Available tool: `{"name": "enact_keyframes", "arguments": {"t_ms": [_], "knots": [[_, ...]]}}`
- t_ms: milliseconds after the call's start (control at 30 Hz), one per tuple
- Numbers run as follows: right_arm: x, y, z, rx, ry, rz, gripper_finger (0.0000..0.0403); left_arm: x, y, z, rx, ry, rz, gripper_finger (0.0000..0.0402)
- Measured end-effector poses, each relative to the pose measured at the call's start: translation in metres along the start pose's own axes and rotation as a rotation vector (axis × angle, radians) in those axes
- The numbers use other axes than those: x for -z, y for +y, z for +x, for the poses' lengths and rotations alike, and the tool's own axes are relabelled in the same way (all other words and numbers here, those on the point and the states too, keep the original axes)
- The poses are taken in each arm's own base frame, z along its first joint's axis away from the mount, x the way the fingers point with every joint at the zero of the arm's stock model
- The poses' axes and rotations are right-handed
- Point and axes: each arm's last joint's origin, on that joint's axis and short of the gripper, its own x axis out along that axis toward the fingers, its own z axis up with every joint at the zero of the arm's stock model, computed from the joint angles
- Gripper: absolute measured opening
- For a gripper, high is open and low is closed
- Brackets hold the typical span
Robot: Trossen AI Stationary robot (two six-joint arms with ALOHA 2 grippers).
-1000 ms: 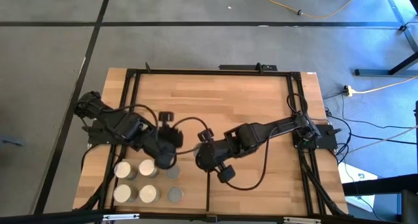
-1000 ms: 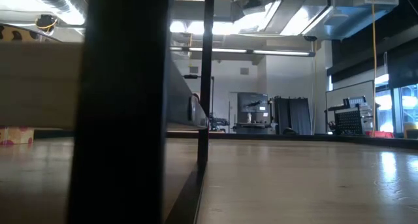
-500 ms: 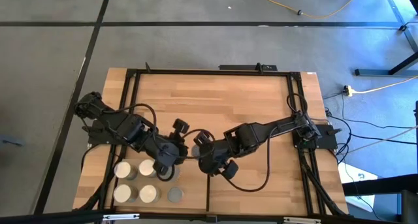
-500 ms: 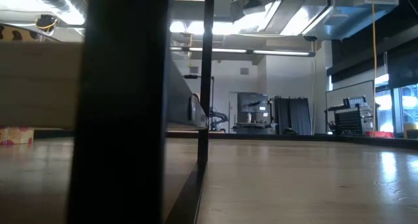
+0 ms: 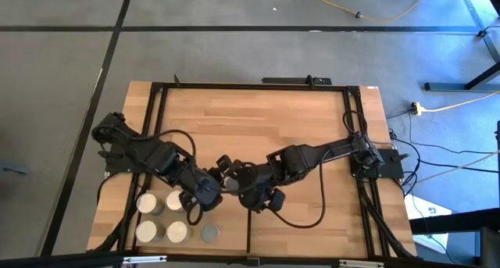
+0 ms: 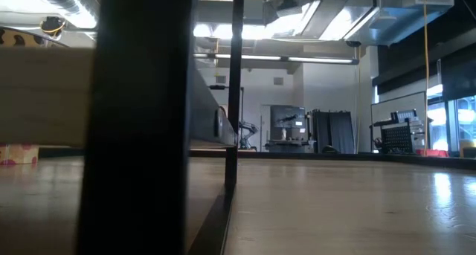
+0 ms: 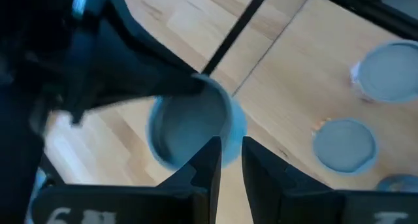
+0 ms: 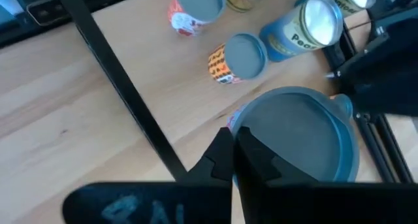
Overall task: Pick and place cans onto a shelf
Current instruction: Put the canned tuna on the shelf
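A round blue-walled can (image 7: 192, 129) with a dull grey lid is held up by its rim above the pale wood shelf (image 5: 199, 143). The left gripper (image 5: 221, 178) has its fingers slightly apart beside this can, and the right gripper (image 5: 238, 182), fingers pressed together, is at its rim.

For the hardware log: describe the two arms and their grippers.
Both arms are black and jointed, with loose black cables looping beside them. The left gripper and right gripper each end in two flat dark fingers; white lettering marks each wrist mount.
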Motion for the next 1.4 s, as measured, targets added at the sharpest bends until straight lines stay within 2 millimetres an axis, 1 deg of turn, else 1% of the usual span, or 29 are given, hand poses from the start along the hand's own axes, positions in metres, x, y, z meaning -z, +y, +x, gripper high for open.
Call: {"name": "enact_keyframes", "arguments": {"t_ms": [100,333,533,700,800,1000,1200,1400], "knots": [[0.002,-0.003,0.0,-0.022,-0.031,0.008,0.0004,-0.002,0.0,0.005,-0.009,0.009,0.027,0.0055],[0.001,-0.004,0.0,-0.026,-0.048,0.014,0.0004,-0.002,0.0,0.004,-0.003,0.0,0.064,0.0055],[0.001,-0.002,0.0,-0.076,-0.084,0.008,0.0004,-0.003,-0.001,0.004,0.056,-0.039,0.06,0.0055],[0.002,-0.004,0.0,-0.072,-0.086,-0.008,0.0004,-0.003,0.0,0.004,0.047,-0.038,0.09,0.0055],[0.001,-0.004,0.0,-0.069,-0.086,0.009,0.0004,-0.002,0.0,0.004,0.03,-0.018,0.064,0.0055],[0.005,-0.007,0.0,-0.054,-0.058,0.104,0.0004,-0.002,0.0,0.004,0.01,0.0,-0.018,0.0055],[0.007,-0.009,0.0,-0.053,-0.055,0.173,0.0004,0.002,-0.008,-0.01,-0.024,0.025,-0.109,0.0055],[0.006,-0.01,0.004,-0.05,-0.059,0.274,0.0004,0.008,-0.012,-0.031,-0.122,0.021,-0.238,0.0055]]}}
